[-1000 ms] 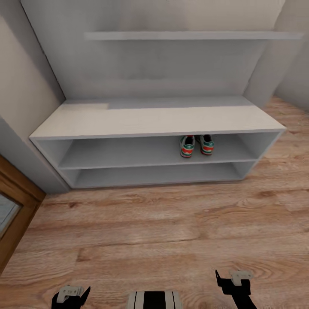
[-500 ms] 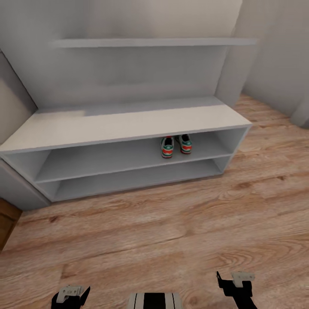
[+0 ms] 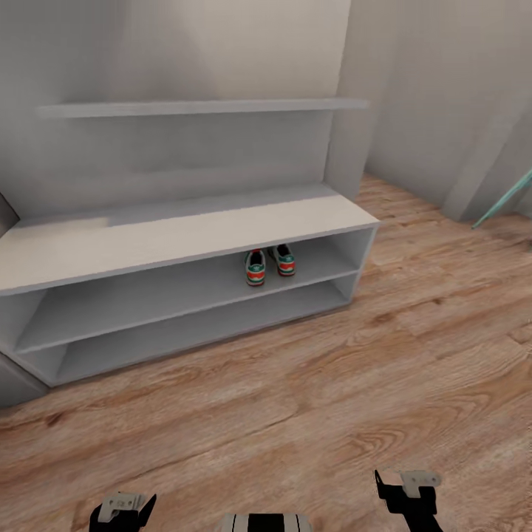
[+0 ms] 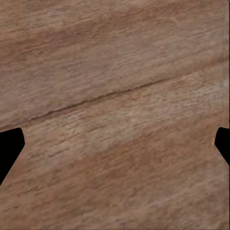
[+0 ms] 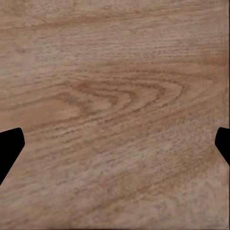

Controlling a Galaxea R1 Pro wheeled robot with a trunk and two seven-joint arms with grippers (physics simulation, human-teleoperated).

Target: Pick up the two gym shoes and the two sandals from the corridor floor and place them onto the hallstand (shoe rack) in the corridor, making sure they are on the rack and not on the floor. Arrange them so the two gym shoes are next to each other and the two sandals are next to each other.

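On the light brown wood-plank corridor floor [image 3: 355, 414] stands the pale grey-white hallstand [image 3: 185, 229], its upper open shelf holding the cream-white, green-striped gym shoes [image 3: 270, 264] side by side, while both wide-spread grippers, left [image 4: 115, 143] and right [image 5: 115, 143], hold nothing.

Gym shoes [image 3: 270, 264] side by side on hallstand [image 3: 177, 229] shelf

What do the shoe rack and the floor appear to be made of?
The shoe rack looks like painted or laminated board: flat pale grey-white panels, matte, no visible grain. The floor looks like wood or wood-look laminate planks: light brown, with grain swirls and plank seams; which one is unclear.
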